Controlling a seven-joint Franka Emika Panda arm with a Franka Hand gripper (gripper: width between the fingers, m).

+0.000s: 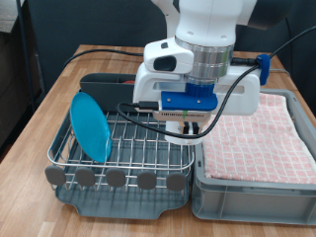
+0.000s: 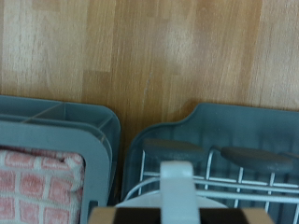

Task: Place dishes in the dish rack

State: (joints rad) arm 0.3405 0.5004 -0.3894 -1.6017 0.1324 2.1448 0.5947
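Observation:
The dish rack (image 1: pixel 118 196) stands on the wooden table at the exterior view's lower left; its dark grey rim also shows in the wrist view (image 2: pixel 234 121). The light-blue plate (image 1: pixel 91 123) stands on edge in the rack's left part. My gripper (image 1: pixel 186 130) is low over the right part of the wire grid, and its fingers show below the hand. A white mug part (image 2: pixel 177 182), a handle with a curved rim, is held in my gripper over the grid. The wooden spoon is out of view.
A grey tub (image 1: pixel 247 188) with a pink checked cloth (image 1: pixel 257 133) stands against the rack on the exterior view's right; it also shows in the wrist view (image 2: pixel 93 131). Round tabs (image 2: pixel 173 147) line the rack's front edge. Black cables hang around the arm.

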